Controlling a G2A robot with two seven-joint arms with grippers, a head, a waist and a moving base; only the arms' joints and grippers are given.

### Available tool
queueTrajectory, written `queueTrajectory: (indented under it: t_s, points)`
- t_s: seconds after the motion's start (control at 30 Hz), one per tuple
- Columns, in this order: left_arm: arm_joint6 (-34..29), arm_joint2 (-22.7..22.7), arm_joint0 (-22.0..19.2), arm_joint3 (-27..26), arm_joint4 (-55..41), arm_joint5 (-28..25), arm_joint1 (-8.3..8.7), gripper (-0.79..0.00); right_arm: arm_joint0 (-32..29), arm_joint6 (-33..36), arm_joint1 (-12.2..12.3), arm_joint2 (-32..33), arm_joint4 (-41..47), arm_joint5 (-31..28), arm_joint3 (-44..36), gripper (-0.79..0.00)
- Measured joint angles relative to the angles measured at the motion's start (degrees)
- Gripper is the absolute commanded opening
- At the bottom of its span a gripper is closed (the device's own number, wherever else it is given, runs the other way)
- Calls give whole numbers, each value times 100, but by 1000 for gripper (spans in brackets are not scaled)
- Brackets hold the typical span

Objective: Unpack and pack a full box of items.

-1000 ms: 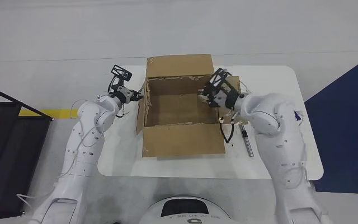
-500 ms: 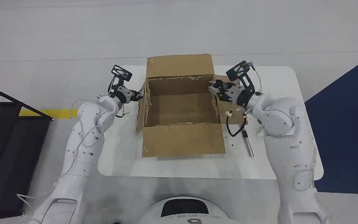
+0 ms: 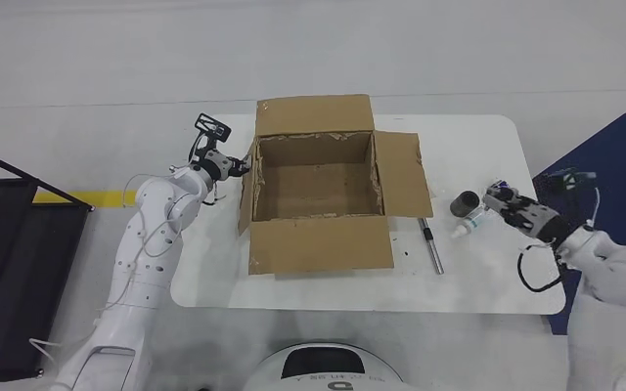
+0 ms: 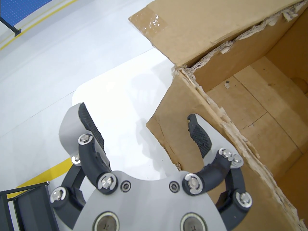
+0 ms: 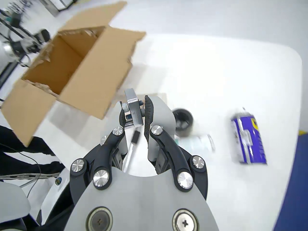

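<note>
The open cardboard box [image 3: 313, 244] stands mid-table with its flaps out; its floor is bare. My left gripper [image 3: 230, 164] is at the box's left wall, open, with the torn wall corner [image 4: 166, 131] between its fingers [image 4: 199, 133]. My right gripper [image 3: 501, 195] hangs over the table's right part, well clear of the box [image 5: 79, 73]. It [image 5: 136, 111] is shut on a small metal clamp-like part [image 5: 133, 115].
On the white table [image 3: 469, 283] right of the box lie a black cylinder [image 3: 464, 204], a small clear bottle [image 3: 471, 221] and a silver pen [image 3: 431, 244]. A blue can [image 5: 249, 138] lies farther out toward the table's right edge.
My right arm has swung from the box's right inner edge out over the table's right side, carrying the metal part. The left arm has stayed put.
</note>
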Motion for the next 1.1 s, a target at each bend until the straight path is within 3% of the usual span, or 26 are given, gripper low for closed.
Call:
queueTrajectory:
  t_s: [0.3, 0.73, 0.87, 1.1]
  points:
    - [0, 0, 0, 0, 0, 0, 0, 0, 102, 389, 396, -417, -1607, 316, 245, -785]
    - [0, 0, 0, 0, 0, 0, 0, 0, -311, 1029, 559, -904, -1740, 1191, 244, -785]
    - [0, 0, 0, 0, 0, 0, 0, 0, -359, 1012, 571, -1080, -1960, 1536, 173, -622]
    - [0, 0, 0, 0, 0, 0, 0, 0, -279, 1048, 599, -1387, -2397, 2110, 238, -520]
